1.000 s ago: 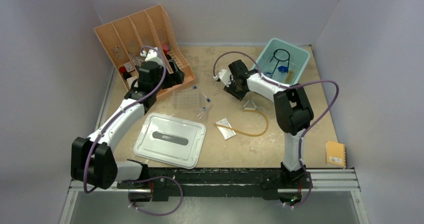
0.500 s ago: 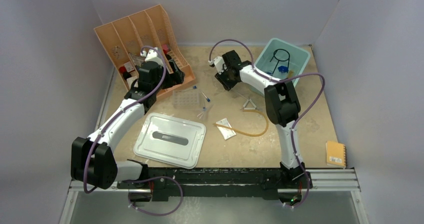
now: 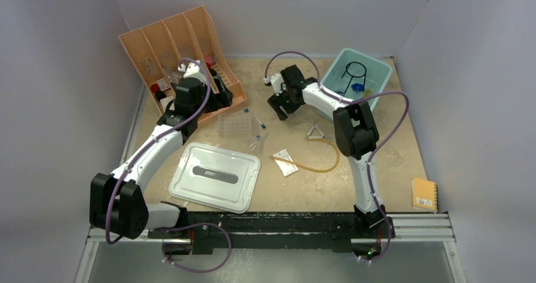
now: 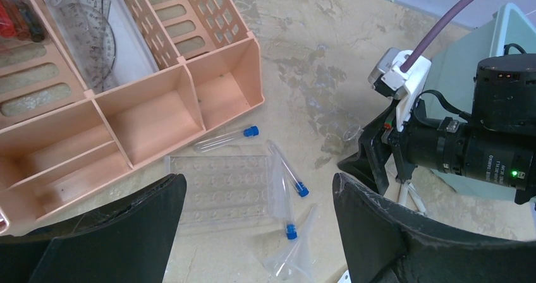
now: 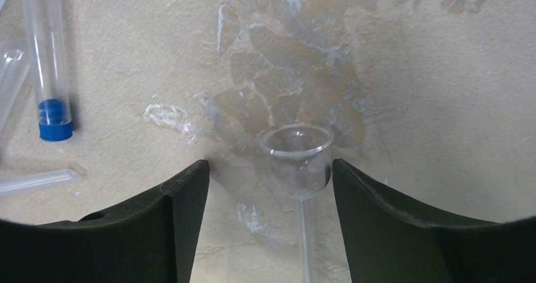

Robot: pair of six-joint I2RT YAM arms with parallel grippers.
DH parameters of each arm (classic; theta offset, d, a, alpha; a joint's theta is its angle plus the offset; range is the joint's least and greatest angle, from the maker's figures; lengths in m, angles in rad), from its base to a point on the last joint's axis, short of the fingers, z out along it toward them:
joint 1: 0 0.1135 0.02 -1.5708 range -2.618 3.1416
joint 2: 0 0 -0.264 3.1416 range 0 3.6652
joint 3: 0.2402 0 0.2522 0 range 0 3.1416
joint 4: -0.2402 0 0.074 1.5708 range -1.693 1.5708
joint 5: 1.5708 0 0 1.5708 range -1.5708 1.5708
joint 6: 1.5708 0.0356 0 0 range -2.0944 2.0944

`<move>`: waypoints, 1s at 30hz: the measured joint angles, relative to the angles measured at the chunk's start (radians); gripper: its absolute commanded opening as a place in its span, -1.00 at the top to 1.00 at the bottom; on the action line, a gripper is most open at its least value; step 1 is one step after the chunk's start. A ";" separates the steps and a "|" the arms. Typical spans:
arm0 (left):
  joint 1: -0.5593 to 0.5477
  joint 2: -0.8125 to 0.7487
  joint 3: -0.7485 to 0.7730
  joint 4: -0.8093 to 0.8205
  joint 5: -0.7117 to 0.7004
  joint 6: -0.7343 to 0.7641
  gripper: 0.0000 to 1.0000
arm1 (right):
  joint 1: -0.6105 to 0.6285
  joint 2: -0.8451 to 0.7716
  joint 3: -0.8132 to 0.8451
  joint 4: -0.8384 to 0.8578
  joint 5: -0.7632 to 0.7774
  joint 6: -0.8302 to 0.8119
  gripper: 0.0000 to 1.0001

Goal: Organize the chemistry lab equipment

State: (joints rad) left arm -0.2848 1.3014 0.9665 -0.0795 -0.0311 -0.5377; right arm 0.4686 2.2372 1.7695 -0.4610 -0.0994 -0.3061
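The sorting is looking partway done: the black wire ring point(image 3: 356, 70) and blue tools point(image 3: 358, 87) are lying in the teal bin point(image 3: 378, 81), while the clear tube rack point(image 3: 235, 126), blue-capped thin tubes point(image 4: 286, 169), wire triangle point(image 3: 315, 132), amber rubber hose point(image 3: 319, 167) and small clear packet point(image 3: 286, 162) are waiting on the table point(image 3: 379, 163). The right gripper point(image 5: 270, 166), jaws spread and holding nothing, is straddling a small glass funnel point(image 5: 297, 160) lying near the tubes. The funnel's mouth is facing away from the wrist, with its stem running back between the fingers. The left gripper point(image 4: 258, 182) is hovering released over the orange organizer's front right corner.

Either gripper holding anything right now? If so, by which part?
Nothing held: left gripper open, empty; right gripper open, straddling a small clear glass funnel on the table without touching it.
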 measured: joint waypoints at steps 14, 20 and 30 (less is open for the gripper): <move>0.000 0.000 0.000 -0.012 0.001 0.003 -0.71 | -0.055 -0.116 -0.176 -0.059 -0.019 -0.020 0.28; 0.000 0.000 0.000 -0.012 0.002 0.003 -0.71 | -0.052 -0.114 -0.176 -0.035 -0.015 -0.029 0.48; 0.000 0.000 0.000 -0.012 0.002 0.002 -0.71 | -0.050 -0.109 -0.171 0.047 -0.029 -0.025 1.00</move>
State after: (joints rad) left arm -0.2848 1.3014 0.9668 -0.0914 -0.0288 -0.5358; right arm 0.4191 2.1284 1.5990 -0.4145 -0.1287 -0.3313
